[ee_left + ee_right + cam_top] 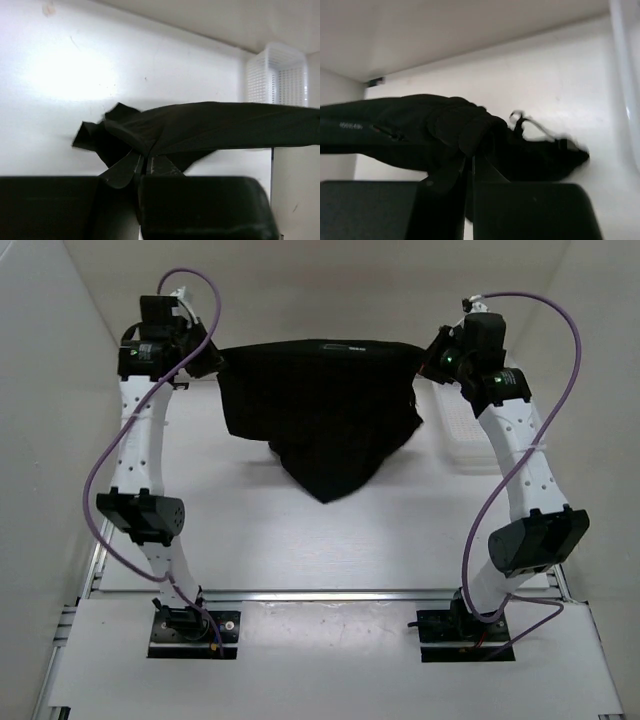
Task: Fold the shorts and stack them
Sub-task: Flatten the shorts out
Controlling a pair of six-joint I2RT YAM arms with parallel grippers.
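Note:
The black shorts (pixel 325 405) hang stretched between my two grippers at the far side of the table, lower part drooping to a point on the tabletop. My left gripper (pixel 213 362) is shut on the shorts' left top corner; in the left wrist view the fingers (pixel 144 165) pinch the fabric (pixel 210 125). My right gripper (pixel 428 365) is shut on the right top corner; in the right wrist view the fingers (pixel 470 162) clamp a bunched fold (pixel 445 125), with a drawstring (pixel 525 122) dangling beside it.
A white mesh plastic basket (pixel 462 435) stands at the right, behind my right arm, and shows in the left wrist view (pixel 277 75). White walls close in the table on the left, back and right.

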